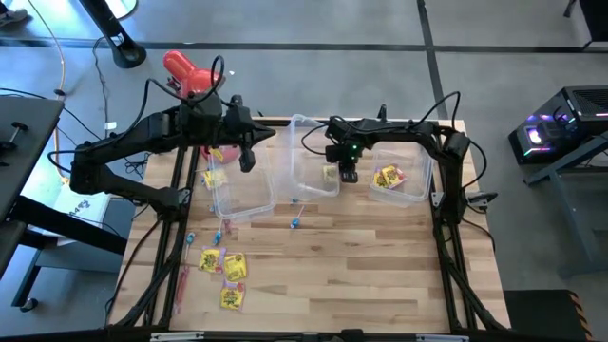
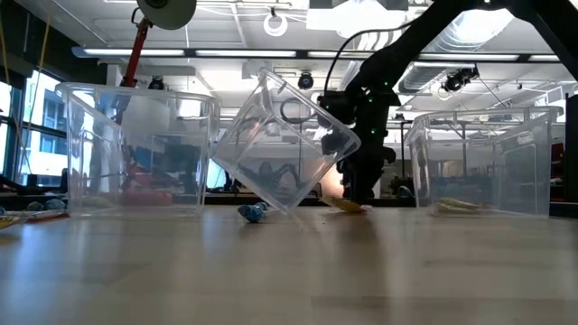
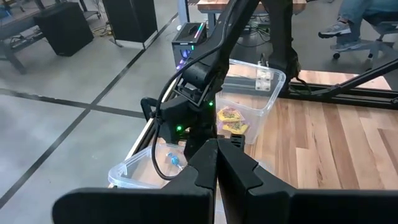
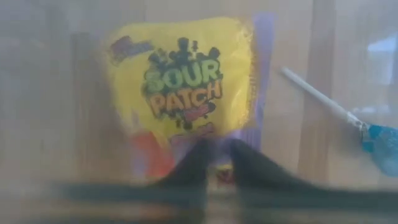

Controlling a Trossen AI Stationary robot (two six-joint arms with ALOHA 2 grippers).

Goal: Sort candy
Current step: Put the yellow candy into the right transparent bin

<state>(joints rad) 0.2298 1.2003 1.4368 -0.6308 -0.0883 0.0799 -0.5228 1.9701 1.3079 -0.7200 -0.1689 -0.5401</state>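
Right claw [image 1: 349, 174] down at the tabletop [image 1: 380, 256], fingers pinched on a yellow packet [image 4: 180, 93] between the tilted middle bin [image 1: 306, 157] and right bin [image 1: 399, 180], probably bound for the matching packets there. Left claw [image 1: 247, 157] clenched, empty, waiting above the left bin [image 1: 237, 195].

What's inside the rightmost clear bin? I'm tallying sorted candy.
The rightmost bin holds yellow packets with red print, overlapping in a small pile; whatever lies under it is covered. No blue or red stick pieces show there.

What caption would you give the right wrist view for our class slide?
Right gripper closing on a yellow Sour Patch packet, a blue-wrapped sweet on a stick lying beside it.
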